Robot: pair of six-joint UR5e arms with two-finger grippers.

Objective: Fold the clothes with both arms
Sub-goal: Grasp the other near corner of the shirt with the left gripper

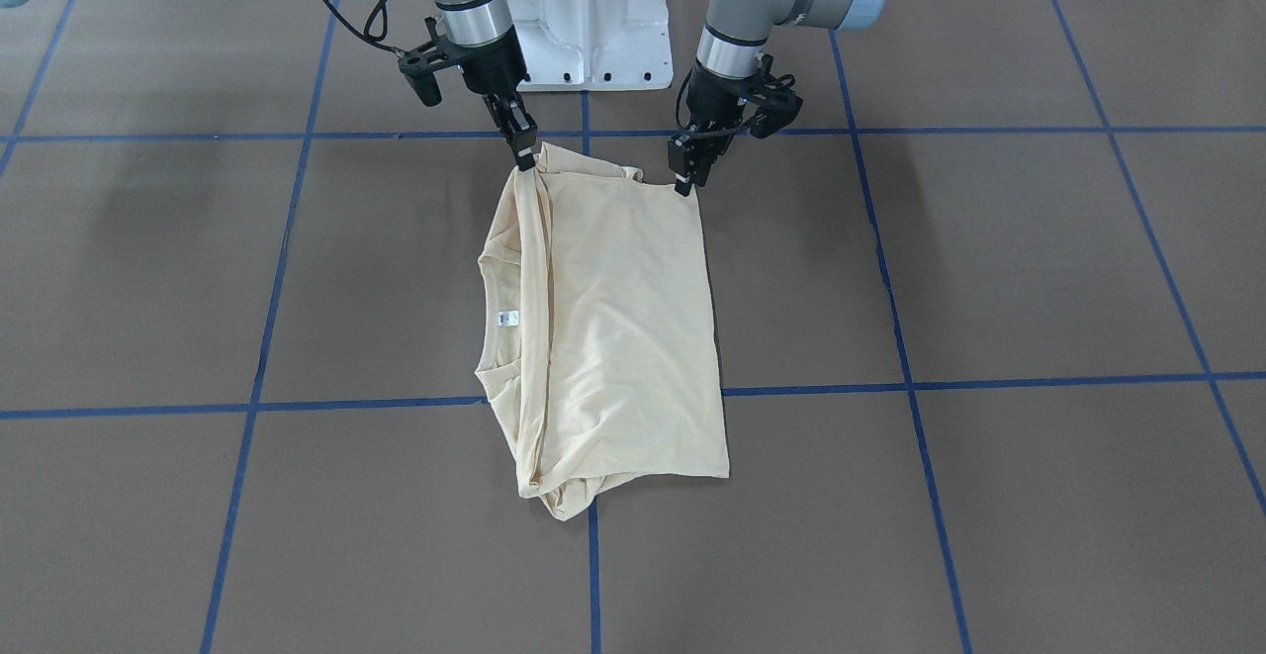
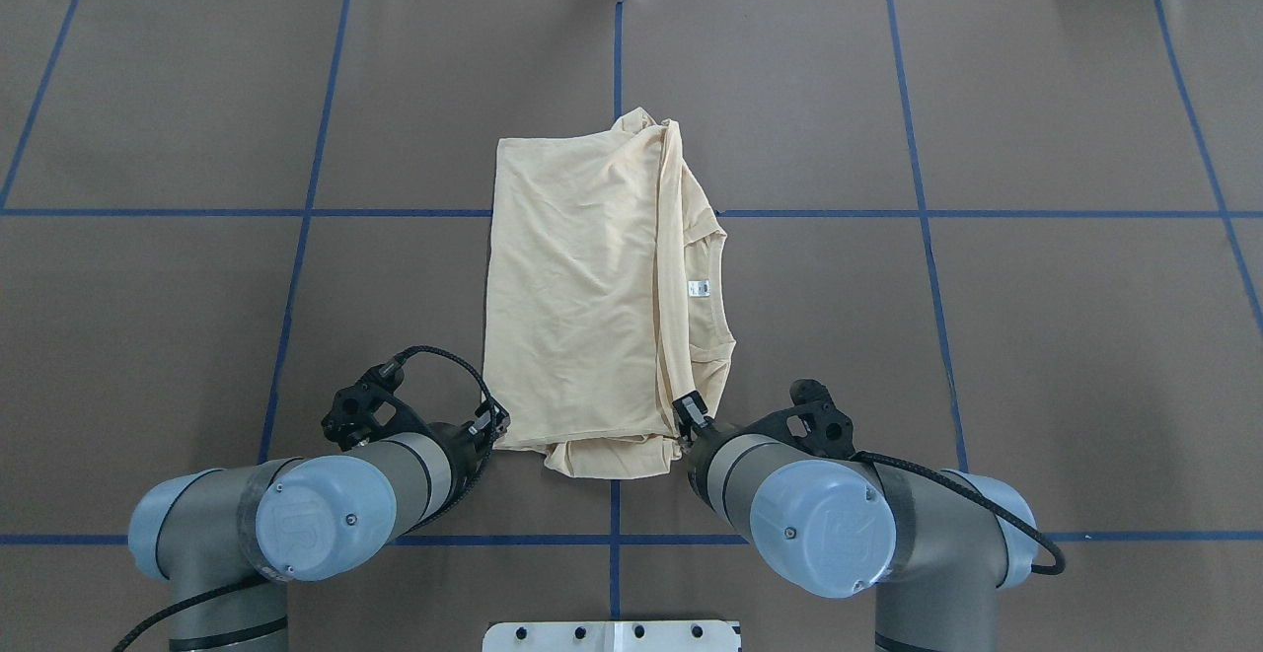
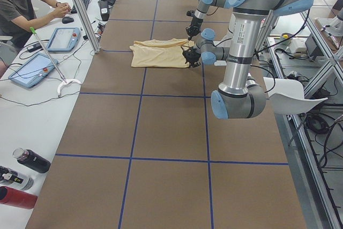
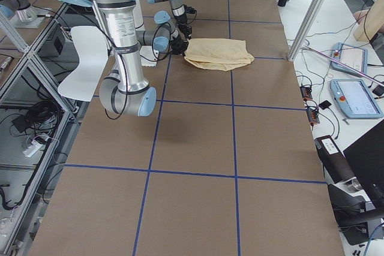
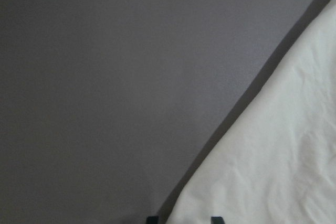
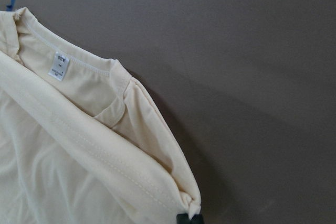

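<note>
Garment: a pale cream-yellow thin cotton T-shirt (image 2: 582, 317) lies folded into a rough rectangle in the middle of the bench, its long side running away from the robot.
Collar: the neckline faces the robot's right, with a small white rectangular neck label (image 2: 699, 288) showing inside it.
Bench: a flat brown surface (image 2: 987, 336) crossed by a grid of blue tape lines (image 2: 296, 212).
Right hand: the black two-finger hand (image 2: 684, 415) pinches the near corner on the collar side; the cloth is bunched at its tips and lifted slightly off the bench.
Left hand: the black two-finger hand (image 2: 498, 427) sits at the other near corner, which lies flat. In the wrist view its fingertips (image 5: 152, 219) stand a little spread, with the cloth's edge running between them.
Far edge: a crumpled fold pokes out beyond the rectangle.
</note>
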